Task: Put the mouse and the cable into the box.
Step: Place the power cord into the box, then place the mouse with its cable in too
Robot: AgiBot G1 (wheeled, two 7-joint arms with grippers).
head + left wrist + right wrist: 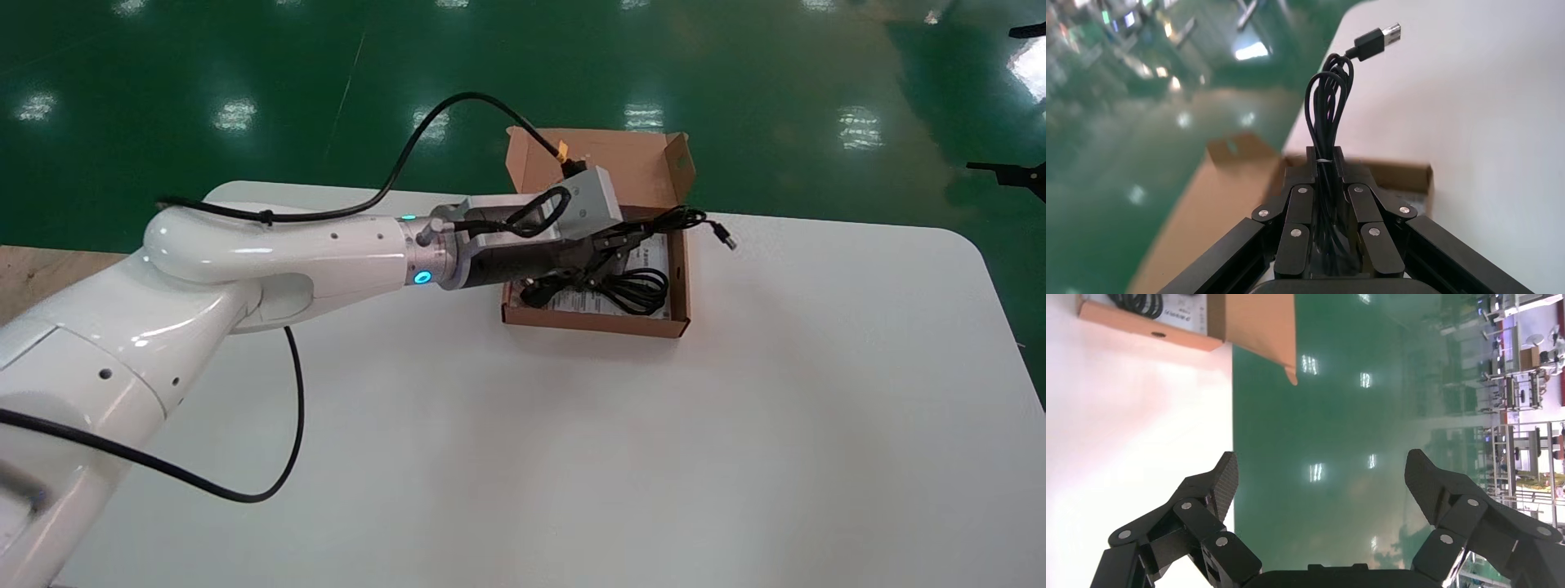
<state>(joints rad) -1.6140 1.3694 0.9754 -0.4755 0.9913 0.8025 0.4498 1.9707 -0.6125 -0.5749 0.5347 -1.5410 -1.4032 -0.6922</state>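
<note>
The white table carries an open cardboard box, flap up so things can drop in. The left gripper hangs over the box, its fingers clenched on the bundled cable, gripped mid-bundle so the loops stay together. The plug pokes past the box wall. A black coil lies inside; the mouse cannot be made out. The right gripper idles, fingers spread, beyond the table edge.

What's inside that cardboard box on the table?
A coiled black cord lies on a printed sheet in the box. The left gripper, shut on a cable, hides the box's back part.
</note>
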